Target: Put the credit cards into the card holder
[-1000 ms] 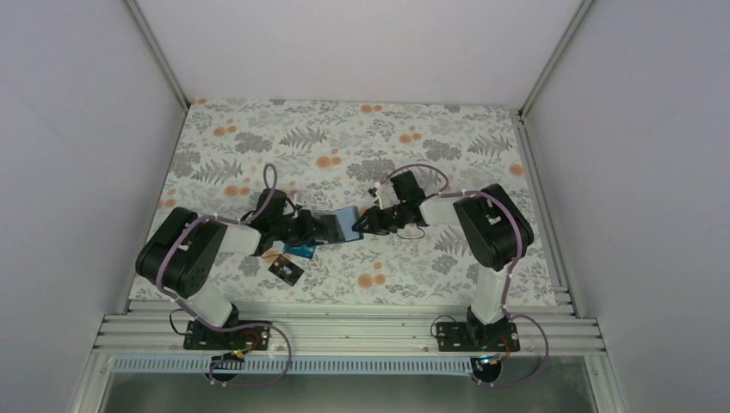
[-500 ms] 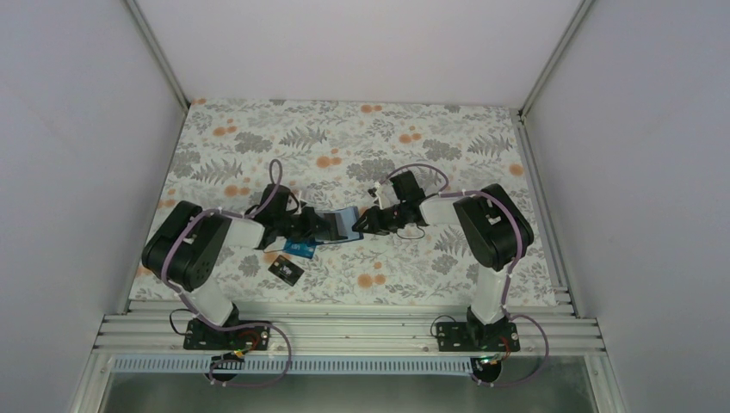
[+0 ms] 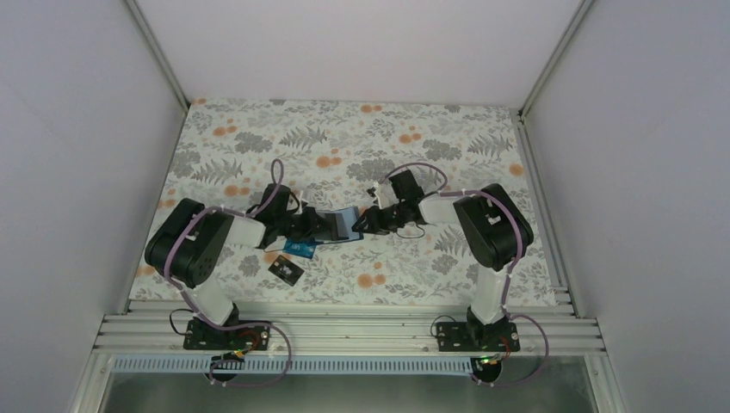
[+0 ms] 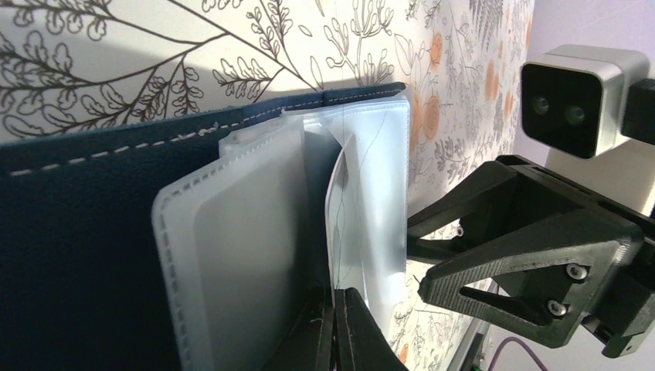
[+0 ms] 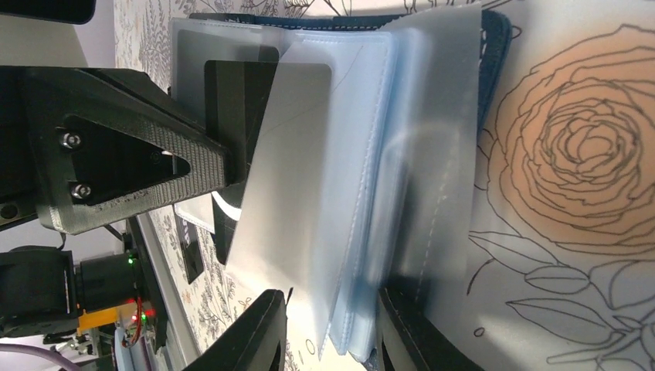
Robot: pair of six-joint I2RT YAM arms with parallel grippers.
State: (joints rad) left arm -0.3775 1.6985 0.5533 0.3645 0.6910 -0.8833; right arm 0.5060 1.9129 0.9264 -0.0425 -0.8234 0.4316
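The navy card holder [image 3: 342,225] lies open between both grippers, its clear sleeves fanned out [image 4: 232,232] [image 5: 347,154]. My left gripper [image 3: 317,228] is shut [image 4: 337,332] on a black card [image 5: 232,100], which stands partly inside a sleeve. My right gripper [image 3: 361,222] is open [image 5: 328,332]; its jaws straddle the loose sleeve edges, and it also shows in the left wrist view [image 4: 421,259]. A teal-blue card [image 3: 300,249] and a black card with light markings [image 3: 286,270] lie on the cloth near the left arm. No other card shows.
A floral cloth [image 3: 361,138] covers the table. White walls stand on three sides, with metal rails [image 3: 344,331] along the near edge. The two arms nearly meet at the holder.
My left arm has pushed right toward the holder, taking the black card deeper between the sleeves. My right gripper has barely moved.
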